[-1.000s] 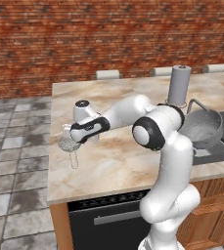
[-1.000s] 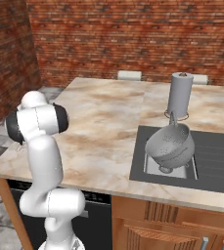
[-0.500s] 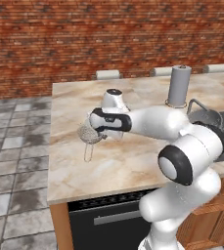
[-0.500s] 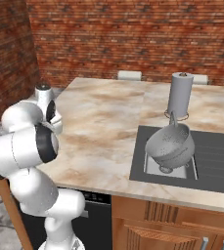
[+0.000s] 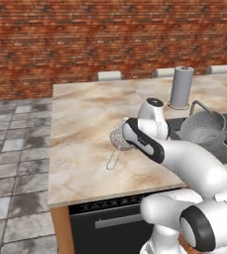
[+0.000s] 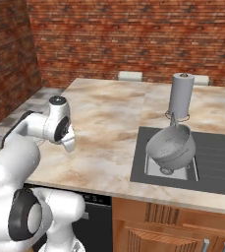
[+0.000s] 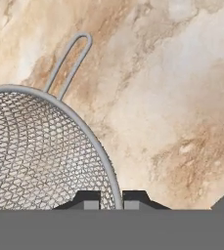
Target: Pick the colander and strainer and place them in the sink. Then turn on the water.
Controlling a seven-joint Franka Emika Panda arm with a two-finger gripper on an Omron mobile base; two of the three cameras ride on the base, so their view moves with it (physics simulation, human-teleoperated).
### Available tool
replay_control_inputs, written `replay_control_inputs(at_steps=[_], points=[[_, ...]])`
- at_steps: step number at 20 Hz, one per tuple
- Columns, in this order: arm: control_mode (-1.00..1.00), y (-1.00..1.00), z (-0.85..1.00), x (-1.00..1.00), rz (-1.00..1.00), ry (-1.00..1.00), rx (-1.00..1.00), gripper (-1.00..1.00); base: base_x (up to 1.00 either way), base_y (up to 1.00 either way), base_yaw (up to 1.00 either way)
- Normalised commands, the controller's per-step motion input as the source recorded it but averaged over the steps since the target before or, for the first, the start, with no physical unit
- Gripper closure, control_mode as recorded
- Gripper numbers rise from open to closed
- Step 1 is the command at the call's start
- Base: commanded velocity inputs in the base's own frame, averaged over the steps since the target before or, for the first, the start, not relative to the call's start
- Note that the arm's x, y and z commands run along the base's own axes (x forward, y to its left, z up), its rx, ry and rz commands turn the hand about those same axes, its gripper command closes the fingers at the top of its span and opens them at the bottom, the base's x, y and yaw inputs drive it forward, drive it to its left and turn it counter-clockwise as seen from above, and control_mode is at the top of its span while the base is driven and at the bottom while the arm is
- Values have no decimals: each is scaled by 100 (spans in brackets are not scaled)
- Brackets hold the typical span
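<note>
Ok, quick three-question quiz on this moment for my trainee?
1. True or false: the colander sits in the sink.
2. What does the gripper pinch? A) the strainer rim B) its handle C) the paper towel roll
3. Fill in: the strainer is above the ____, left of the sink.

Key: 1 true; 2 A; 3 counter
</note>
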Motion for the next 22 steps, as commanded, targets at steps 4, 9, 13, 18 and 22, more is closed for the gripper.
replay_control_inputs(at_steps=[4, 9, 13, 18, 22], points=[[-100, -100, 32, 0, -34, 13, 6, 100, 0, 0, 0], [-100, -100, 28, 2, -34, 16, 13, 100, 0, 0, 0], [-100, -100, 20, 17, -34, 11, 9, 100, 0, 0, 0], [-100, -100, 4, 33, -33, 11, 11, 100, 0, 0, 0], [-100, -100, 0, 36, -31, 11, 13, 100, 0, 0, 0]])
